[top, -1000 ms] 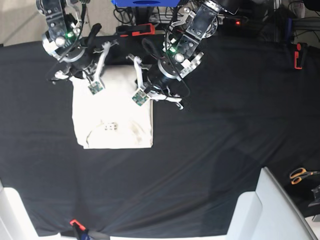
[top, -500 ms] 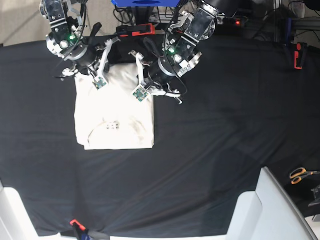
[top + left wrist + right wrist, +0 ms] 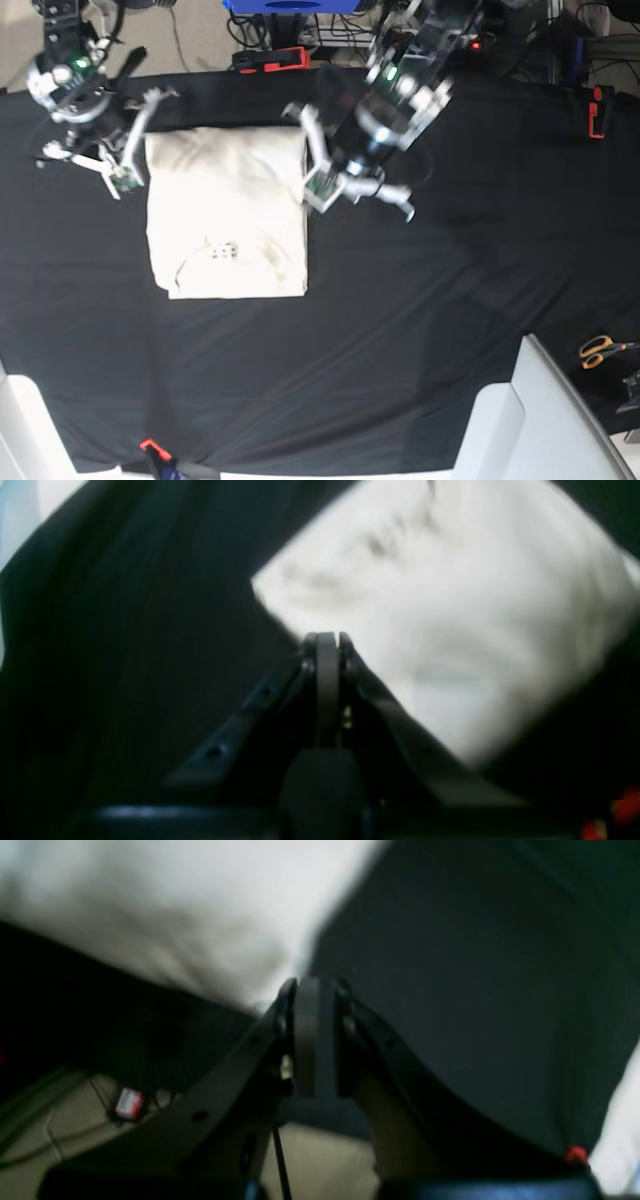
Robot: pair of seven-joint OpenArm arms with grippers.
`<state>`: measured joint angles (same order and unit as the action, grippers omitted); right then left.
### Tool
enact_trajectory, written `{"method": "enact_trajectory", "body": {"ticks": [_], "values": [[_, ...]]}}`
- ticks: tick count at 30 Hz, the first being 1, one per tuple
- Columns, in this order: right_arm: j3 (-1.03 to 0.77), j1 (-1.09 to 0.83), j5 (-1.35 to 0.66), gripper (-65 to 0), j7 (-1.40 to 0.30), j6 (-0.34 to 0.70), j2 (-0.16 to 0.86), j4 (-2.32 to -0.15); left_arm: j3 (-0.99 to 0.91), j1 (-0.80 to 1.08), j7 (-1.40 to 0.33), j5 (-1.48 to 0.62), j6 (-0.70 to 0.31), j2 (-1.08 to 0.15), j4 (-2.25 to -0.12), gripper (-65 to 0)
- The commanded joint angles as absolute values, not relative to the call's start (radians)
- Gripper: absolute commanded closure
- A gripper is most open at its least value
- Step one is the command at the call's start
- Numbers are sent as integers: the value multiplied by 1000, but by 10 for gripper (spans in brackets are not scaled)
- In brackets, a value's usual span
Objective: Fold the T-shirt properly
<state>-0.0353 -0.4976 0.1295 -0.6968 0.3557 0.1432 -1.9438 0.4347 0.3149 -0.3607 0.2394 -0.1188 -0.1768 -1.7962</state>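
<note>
Broadly, the black-clothed table (image 3: pixel 450 300) fills the base view, and the T-shirt (image 3: pixel 228 215) lies on it as a folded cream rectangle, long axis running from the far edge toward the near edge, with the neck opening and its small dark label at the near end.

Each hand sits just off one far corner of that rectangle. The left hand (image 3: pixel 322 170) is just beside the shirt's long edge on its own side, near the far corner; its wrist view shows the jaws pressed together on nothing, with the cloth's corner just past the tips. The right hand (image 3: pixel 128 150) stands off the opposite far corner, slightly apart from the fabric; its jaws are likewise drawn together with no cloth between them (the wrist picture is blurred, so a thin pinch cannot be wholly ruled out).

Judging from this, the shirt lies between the hands and toward the near edge from both. The left hand is nearer, though both stand close to equally placed.
</note>
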Motion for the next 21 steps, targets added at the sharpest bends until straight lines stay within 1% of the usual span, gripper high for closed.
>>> {"method": "enact_trajectory", "body": {"ticks": [1,5,7,9,16,19,21], "values": [[-44,-513,117,-54,-714,361,143,-1989,438,346,-332,255,-114,-185,-1833,0],[-73,-576,117,-53,-852,360,137,-2012,438,503,-332,403,-64,-222,-1844,0],[-79,-621,116,-30,-880,354,120,-2012,433,582,-332,443,-58,-239,-1844,0],[-91,-662,117,-11,-881,352,94,-2012,403,654,-332,440,-58,-254,-1847,0],[-168,-739,117,-8,-891,352,22,-2005,325,802,-332,410,-58,-260,-1840,0],[-165,-760,117,-8,-885,352,16,-1942,315,829,-332,410,-58,-259,-1810,0],[-162,-756,116,-8,-881,352,16,-1870,320,825,-329,410,-58,-259,-1753,0]]}}
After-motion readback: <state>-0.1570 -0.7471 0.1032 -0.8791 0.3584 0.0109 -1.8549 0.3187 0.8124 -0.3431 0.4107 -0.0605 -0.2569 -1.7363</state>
